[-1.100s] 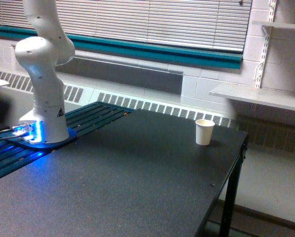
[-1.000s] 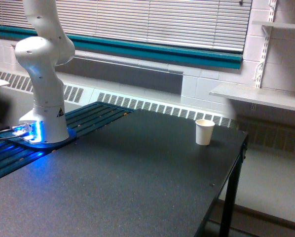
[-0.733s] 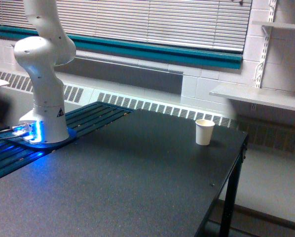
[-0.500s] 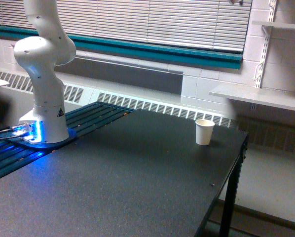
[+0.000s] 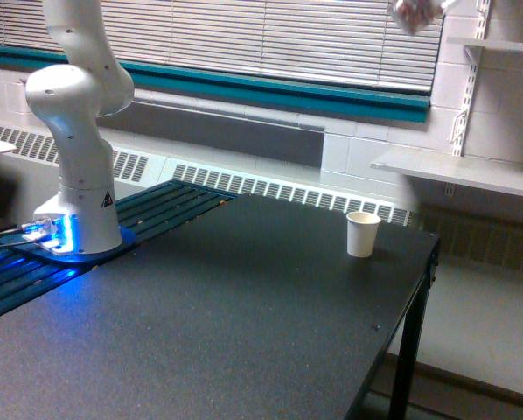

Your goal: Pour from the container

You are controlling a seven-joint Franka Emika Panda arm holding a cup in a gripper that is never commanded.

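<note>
A robotics lab or institutional workroom: a white robot arm (image 5: 76, 114) is bolted at the far-left corner of a black table (image 5: 244, 324), its base glowing blue, before painted cinder-block walls, window blinds (image 5: 270, 39), a baseboard heater (image 5: 279, 188) and metal-bracket wall shelves (image 5: 458, 171)

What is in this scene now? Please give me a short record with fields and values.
surface: dark table
receiver: white paper cup, upright, near the table's far edge, towards the exterior view's right
container: blurred clear container at the top edge, high above the cup, only partly in frame
gripper: not in view
arm: white robot base on the exterior view's left, blue light at its foot
pouring: none visible
</note>
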